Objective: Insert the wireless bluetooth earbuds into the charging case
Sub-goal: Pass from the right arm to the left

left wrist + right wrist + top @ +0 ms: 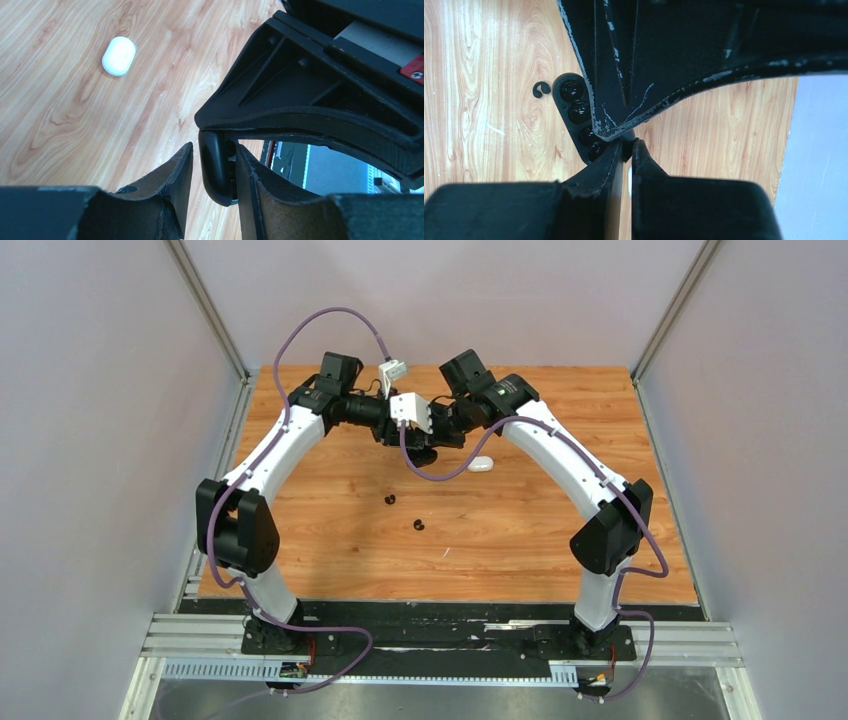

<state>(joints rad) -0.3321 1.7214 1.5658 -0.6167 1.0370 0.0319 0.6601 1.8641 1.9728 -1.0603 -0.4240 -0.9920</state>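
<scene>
Reaches inward with both arms to a meeting point above the far middle of the wooden table (pixel 330 540). Clamps the black charging case (pixel 217 172) edge-on with the left gripper (pixel 215 150), jaws pressed against its two broad sides. Pinches a thin edge of the same case with the right gripper (pixel 627 146), jaws almost together with only that dark sliver between them. Shows, from the right wrist, the case open, a row of round glossy wells facing the camera. Finds two black earbuds (pixel 390 499) loose on the wood, well apart from the held case and nearer the arm bases, the second one (pixel 419 525) close to the first, right of it and nearer still. Catches one as a small curled shape (pixel 541 89) beside the case's outline in the right wrist view. Has the closed white charging case (pixel 481 464) flat on the table, right of the grippers and apart from them.
</scene>
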